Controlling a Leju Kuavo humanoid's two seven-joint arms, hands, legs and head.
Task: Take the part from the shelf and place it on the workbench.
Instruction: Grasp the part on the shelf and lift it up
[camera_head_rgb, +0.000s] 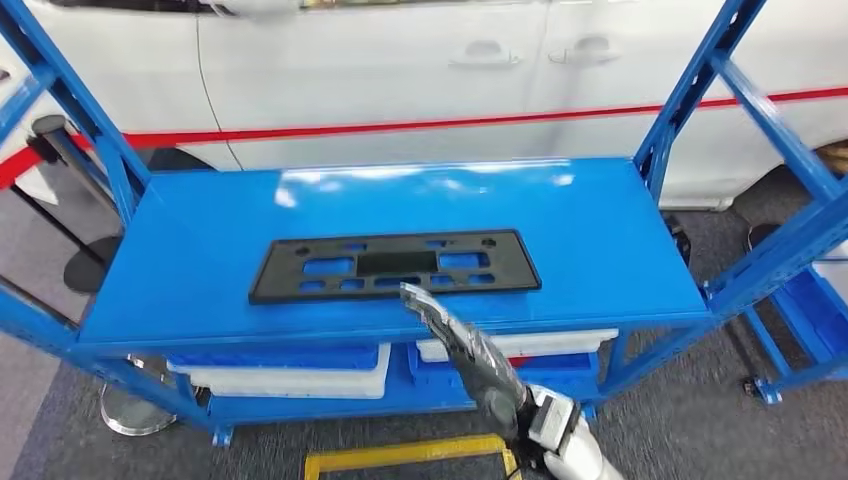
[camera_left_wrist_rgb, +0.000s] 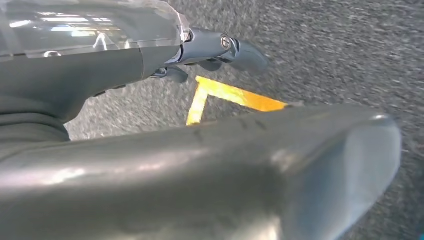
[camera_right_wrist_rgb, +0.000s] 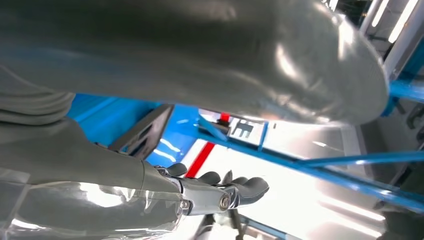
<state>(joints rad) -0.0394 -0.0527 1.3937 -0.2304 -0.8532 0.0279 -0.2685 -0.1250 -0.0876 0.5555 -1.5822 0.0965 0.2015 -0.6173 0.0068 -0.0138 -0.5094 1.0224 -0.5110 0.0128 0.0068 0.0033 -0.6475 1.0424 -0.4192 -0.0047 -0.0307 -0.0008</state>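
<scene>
The part (camera_head_rgb: 395, 265) is a flat black rectangular plate with several cut-outs, lying on the blue shelf top (camera_head_rgb: 200, 250) a little in from its front edge. My right hand (camera_head_rgb: 462, 348) reaches up from below with its fingers stretched out. Its fingertips are at the part's near edge and nothing is held. In the right wrist view the part (camera_right_wrist_rgb: 142, 132) shows edge-on beyond my right hand (camera_right_wrist_rgb: 150, 190), whose dark fingers (camera_right_wrist_rgb: 240, 187) are apart from it. My left hand (camera_left_wrist_rgb: 150, 165) hangs over the grey floor, its fingers (camera_left_wrist_rgb: 235, 50) extended and holding nothing.
A white car with a red stripe (camera_head_rgb: 400, 70) stands close behind the shelf. Blue slanted uprights (camera_head_rgb: 700, 90) frame both ends of the shelf. White and blue bins (camera_head_rgb: 290, 370) sit on the lower level. Yellow floor tape (camera_head_rgb: 400, 455) lies in front, and a round stand base (camera_head_rgb: 130, 410) at the left.
</scene>
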